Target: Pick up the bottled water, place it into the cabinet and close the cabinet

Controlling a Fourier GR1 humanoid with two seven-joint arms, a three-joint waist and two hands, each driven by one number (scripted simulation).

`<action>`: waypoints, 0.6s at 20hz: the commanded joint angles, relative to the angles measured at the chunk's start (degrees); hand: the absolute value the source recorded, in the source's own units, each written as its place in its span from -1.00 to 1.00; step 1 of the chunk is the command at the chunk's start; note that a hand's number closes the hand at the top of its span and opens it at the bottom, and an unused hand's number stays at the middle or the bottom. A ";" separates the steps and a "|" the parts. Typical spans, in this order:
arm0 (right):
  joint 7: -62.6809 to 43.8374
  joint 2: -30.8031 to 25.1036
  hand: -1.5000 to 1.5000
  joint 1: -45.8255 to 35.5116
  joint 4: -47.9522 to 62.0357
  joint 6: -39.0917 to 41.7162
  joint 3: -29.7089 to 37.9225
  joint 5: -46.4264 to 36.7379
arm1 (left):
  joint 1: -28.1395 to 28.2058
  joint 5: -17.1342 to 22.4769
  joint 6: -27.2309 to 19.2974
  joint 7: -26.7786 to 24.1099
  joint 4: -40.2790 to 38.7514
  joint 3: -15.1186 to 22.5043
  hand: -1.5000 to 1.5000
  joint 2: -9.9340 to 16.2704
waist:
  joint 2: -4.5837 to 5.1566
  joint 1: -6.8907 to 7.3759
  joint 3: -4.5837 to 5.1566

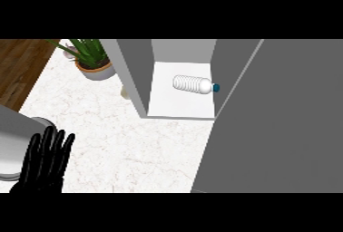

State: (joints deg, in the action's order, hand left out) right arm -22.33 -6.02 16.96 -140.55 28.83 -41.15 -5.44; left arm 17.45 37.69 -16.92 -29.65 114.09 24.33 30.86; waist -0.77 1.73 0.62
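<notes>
The black left hand [44,159] is held with fingers straight and spread at the lower left edge of the white marble tabletop [127,145], bare stone between it and the grey cabinet [134,68]. One ribbed clear plastic water bottle with a blue cap [194,84] lies on its side on the cabinet's white shelf [178,102], beside the large grey open door [281,122]; one potted green plant [90,56] stands left of the cabinet.

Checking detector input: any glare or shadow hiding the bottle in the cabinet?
Head view: no glare; the ribbed white plastic bottle with blue cap lies evenly lit on the grey cabinet's white shelf; the grey door hides the cabinet's right side, not the bottle.

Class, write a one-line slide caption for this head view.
Bottled water lies on its side inside the open cabinet; left hand is held open above the counter.
</notes>
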 commanded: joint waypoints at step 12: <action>-5.46 5.52 1.00 -15.00 5.72 -9.47 -5.70 -3.78 | 3.34 2.99 6.33 -2.08 -0.12 -2.91 -1.00 2.37 | 0.81 2.41 0.27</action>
State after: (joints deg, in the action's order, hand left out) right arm -25.11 -10.04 7.65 -140.26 27.59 -42.80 -5.71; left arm 19.86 40.23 -12.23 -31.05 114.35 21.48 32.92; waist -0.28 3.16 0.79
